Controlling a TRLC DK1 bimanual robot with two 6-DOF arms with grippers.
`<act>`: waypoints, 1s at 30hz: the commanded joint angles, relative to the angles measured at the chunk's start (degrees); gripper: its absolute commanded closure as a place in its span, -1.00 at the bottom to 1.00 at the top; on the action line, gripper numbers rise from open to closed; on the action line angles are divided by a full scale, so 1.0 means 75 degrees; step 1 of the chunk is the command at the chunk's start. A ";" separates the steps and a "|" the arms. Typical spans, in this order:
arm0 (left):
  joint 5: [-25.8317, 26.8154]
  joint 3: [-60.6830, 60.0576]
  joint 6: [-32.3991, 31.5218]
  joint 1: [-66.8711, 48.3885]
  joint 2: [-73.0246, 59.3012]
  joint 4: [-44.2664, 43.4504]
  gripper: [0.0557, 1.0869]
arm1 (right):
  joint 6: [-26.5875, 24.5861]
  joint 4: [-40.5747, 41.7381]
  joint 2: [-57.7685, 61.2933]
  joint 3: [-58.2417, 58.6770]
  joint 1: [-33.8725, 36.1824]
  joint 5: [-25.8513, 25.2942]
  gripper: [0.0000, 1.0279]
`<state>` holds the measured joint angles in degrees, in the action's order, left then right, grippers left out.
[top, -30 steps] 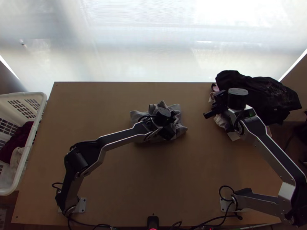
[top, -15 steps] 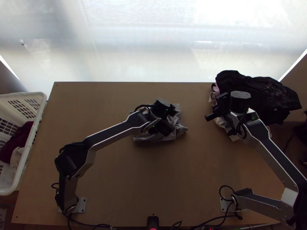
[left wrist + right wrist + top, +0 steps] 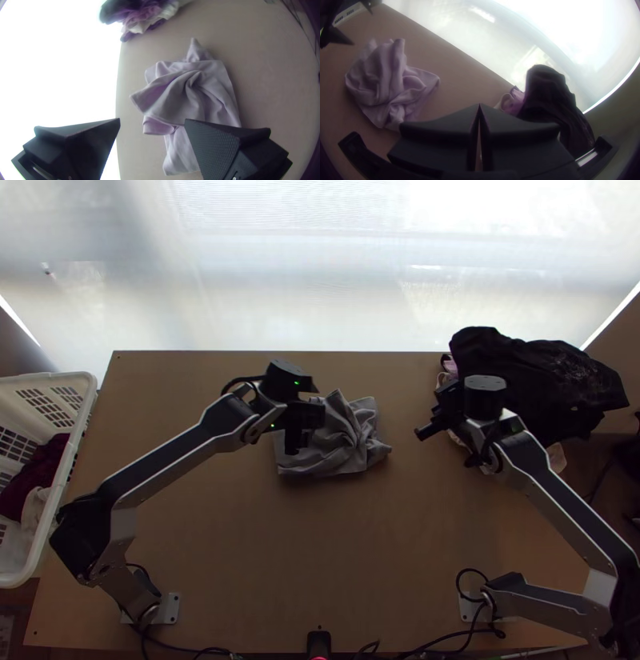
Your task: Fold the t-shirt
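t-shirt (image 3: 340,448): grey, bunched in 1 loose heap on the far half of the table (image 3: 240,564), near its middle. folds gather to a twist on top; corners stick out around it. long axis runs roughly across the table, left to right, with 1 corner pointing toward the right arm's side.

left gripper (image 3: 151,120): released, its 2 fingers wide apart, no cloth gripped. in the top view it sits at the heap's left end, so most of the cloth lies to its right. in the left wrist view, 1 finger overlaps the fabric and the other is off it.

right gripper (image 3: 479,105): clenched, 2 tips together, holding nothing i can make out. it is beyond the heap's right end, near the black garment (image 3: 544,380), with bare table between it and the t-shirt.

nearer: left, clearly. judgement: folding looks barely begun; the heap probably wants opening out first. left needs to come well down to take an edge; right would have to come across and part its fingers. risk: pinching several layers at the twist and dragging the whole bundle.
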<state>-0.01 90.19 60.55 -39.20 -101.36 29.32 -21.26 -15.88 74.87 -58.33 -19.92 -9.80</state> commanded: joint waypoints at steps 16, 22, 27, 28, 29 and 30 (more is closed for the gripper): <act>0.3681 -0.1526 -0.8203 0.2086 -0.0243 0.0005 0.92 | 0.0233 0.1496 0.2357 -0.1200 -0.2453 0.0885 0.95; 0.4583 -0.1701 -0.8812 0.2168 -0.0829 -0.0183 0.92 | 0.0596 0.2270 0.2943 -0.1364 -0.2582 0.1061 0.95; 0.4982 -0.1795 -0.9117 0.2262 -0.1134 -0.0206 0.92 | 0.1088 0.2516 0.3541 -0.1809 -0.2687 0.1530 0.95; 0.4958 -0.1795 -0.9093 0.2285 -0.1216 -0.0206 0.92 | 0.1217 0.2539 0.3670 -0.1938 -0.2723 0.1670 0.95; 0.4958 -0.1795 -0.9129 0.2332 -0.1309 -0.0218 0.92 | 0.1358 0.2539 0.3834 -0.2102 -0.2758 0.1811 0.95; 0.4958 -0.1748 -0.9129 0.2379 -0.1438 -0.0218 0.92 | 0.1463 0.2539 0.3998 -0.2255 -0.2781 0.1928 0.95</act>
<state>34.70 77.76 -5.63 -22.83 -108.12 28.10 -14.94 0.99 98.59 -70.39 -39.40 0.01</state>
